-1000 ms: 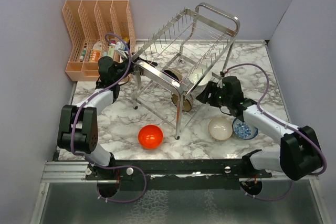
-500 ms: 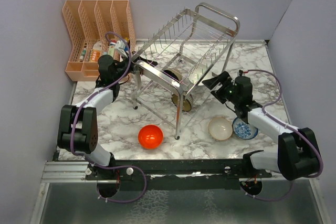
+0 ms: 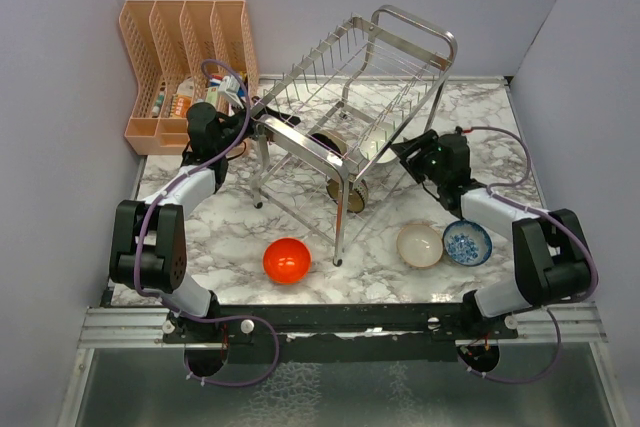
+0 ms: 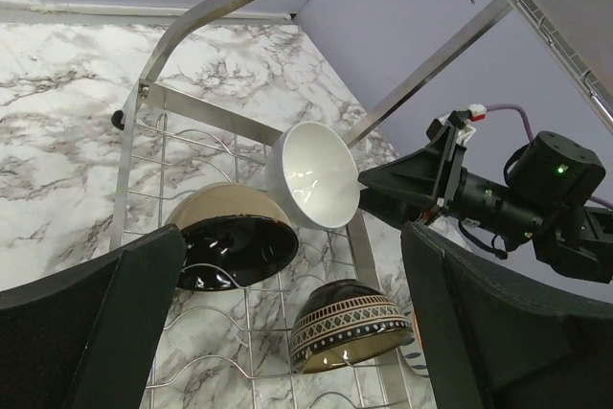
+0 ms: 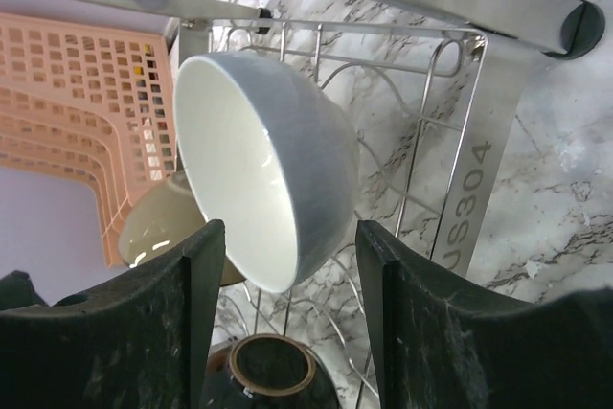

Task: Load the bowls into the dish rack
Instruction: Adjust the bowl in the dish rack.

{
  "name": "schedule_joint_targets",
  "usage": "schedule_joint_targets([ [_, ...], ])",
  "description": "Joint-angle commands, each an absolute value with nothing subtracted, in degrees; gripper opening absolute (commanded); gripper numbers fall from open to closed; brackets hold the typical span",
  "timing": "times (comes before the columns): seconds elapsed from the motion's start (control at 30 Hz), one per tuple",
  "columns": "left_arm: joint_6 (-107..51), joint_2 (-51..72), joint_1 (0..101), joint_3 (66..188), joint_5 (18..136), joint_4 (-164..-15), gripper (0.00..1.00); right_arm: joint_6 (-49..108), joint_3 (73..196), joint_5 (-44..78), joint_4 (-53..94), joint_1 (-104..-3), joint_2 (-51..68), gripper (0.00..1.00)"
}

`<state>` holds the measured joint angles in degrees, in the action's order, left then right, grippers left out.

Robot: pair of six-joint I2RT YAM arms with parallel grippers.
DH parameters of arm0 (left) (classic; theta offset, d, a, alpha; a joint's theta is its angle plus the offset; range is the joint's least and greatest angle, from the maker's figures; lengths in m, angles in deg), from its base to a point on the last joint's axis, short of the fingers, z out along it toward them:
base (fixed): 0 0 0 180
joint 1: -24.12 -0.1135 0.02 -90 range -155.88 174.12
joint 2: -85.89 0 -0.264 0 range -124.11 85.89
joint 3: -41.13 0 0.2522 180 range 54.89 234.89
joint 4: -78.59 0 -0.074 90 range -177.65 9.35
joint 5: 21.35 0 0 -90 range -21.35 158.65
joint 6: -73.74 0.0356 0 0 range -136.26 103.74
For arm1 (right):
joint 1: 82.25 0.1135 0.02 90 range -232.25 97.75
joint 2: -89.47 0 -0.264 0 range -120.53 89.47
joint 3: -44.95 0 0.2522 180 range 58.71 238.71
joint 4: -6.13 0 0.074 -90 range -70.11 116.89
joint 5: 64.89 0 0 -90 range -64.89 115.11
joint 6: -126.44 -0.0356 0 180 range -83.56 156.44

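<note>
Top view: a second before, the right gripper was up against the white bowl. It had since turned and shifted, with the bowl in the dish rack just ahead of its jaws. So that one looked loaded.

Left wrist: the left gripper had its jaws spread wide and empty, with the rack beyond them.

Right wrist: jaws partly spread, pinching nothing, and the bowl stood on edge straight ahead.
</note>
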<state>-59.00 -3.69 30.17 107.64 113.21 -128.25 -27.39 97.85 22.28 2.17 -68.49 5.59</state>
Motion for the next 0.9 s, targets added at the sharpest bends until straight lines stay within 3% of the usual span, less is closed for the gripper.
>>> schedule_joint_targets([
  [0.0, -57.83, -3.64, 29.84, 109.16, 114.27, -128.30, 0.99, -26.00, 100.91, 26.20, -0.40, -68.91, 2.16, 0.56],
  [0.1, -57.74, -3.67, 29.83, 109.17, 114.32, -128.28, 0.99, -24.48, 102.37, 26.67, -0.81, -68.89, -0.48, 0.55],
  [0.3, -57.33, -3.35, 29.83, 108.79, 114.27, -127.92, 0.99, -20.92, 103.87, 26.14, -1.89, -68.89, -4.05, 0.44],
  [0.5, -57.20, -3.48, 29.81, 108.25, 114.09, -127.98, 0.99, -17.73, 103.61, 28.20, -1.63, -68.94, -3.01, 0.02],
  [0.87, -57.31, -3.17, 29.84, 108.12, 113.79, -128.17, 0.99, -1.82, 99.98, 32.23, -11.97, -66.78, 5.67, 0.01],
])
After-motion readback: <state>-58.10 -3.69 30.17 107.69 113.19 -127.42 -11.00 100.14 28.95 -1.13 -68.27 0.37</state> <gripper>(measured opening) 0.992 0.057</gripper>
